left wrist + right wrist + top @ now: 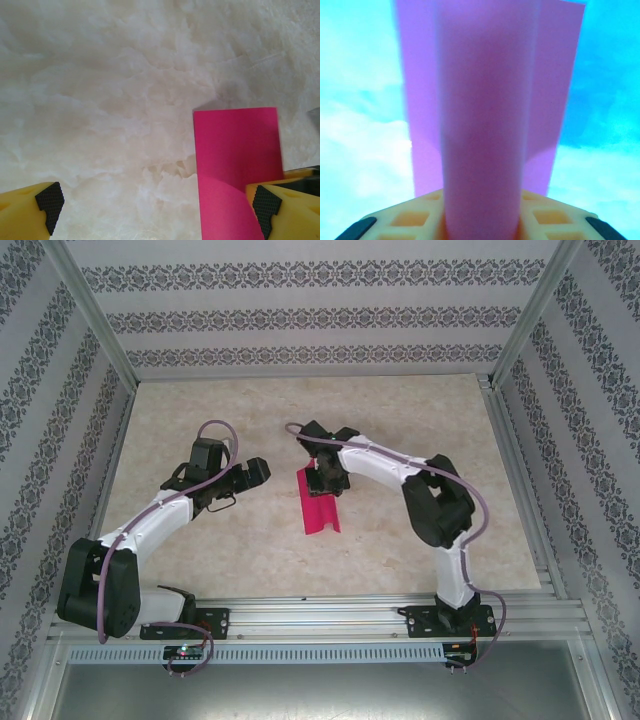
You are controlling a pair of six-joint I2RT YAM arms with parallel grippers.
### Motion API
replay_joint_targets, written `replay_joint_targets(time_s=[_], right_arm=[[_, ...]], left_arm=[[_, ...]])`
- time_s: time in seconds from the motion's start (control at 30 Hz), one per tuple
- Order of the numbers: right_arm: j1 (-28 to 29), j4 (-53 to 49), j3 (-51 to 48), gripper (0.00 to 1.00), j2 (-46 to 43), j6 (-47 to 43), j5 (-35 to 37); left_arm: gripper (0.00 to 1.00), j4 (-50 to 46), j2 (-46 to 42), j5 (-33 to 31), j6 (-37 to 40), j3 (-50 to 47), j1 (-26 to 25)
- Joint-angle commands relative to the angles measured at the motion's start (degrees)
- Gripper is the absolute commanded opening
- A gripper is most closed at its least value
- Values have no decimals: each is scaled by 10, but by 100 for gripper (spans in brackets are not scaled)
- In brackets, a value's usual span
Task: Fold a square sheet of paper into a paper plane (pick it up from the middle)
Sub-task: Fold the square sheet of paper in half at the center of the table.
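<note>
Right tool (482,222) snug around pink paper (485,100)

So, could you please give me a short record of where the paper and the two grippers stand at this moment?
paper: pink, on the table, its middle buckled up into a ridge
right gripper: over the paper's far end, fingers closed around the ridge
left gripper: open, left of the paper, fingers short of its edge
contact of left gripper with paper: none
folding: no plane shape yet
</note>
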Motion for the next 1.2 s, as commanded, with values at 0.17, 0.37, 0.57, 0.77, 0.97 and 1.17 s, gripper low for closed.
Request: replay_joint_targets(time_s=[0.17,0.37,0.57,0.77,0.97,1.17], right_arm=[[-79,430,-196,35,-128,209,-280],[-91,505,-224,40,-60,275,-290],[-90,439,-226,52,-39,247,-233],[-94,311,-197,63,-61,162,-195],[-104,234,-186,69,-76,121,-154],[-106,201,-190,70,-95,114,-128]], left_arm=[[100,-13,-27,-8,3,14,-5],[100,19,-4,55,-11,20,-5],[100,21,26,91,-7,34,-9],[100,17,47,97,0,48,-16],[100,22,67,102,-1,58,-26],[100,18,78,105,4,67,-35]])
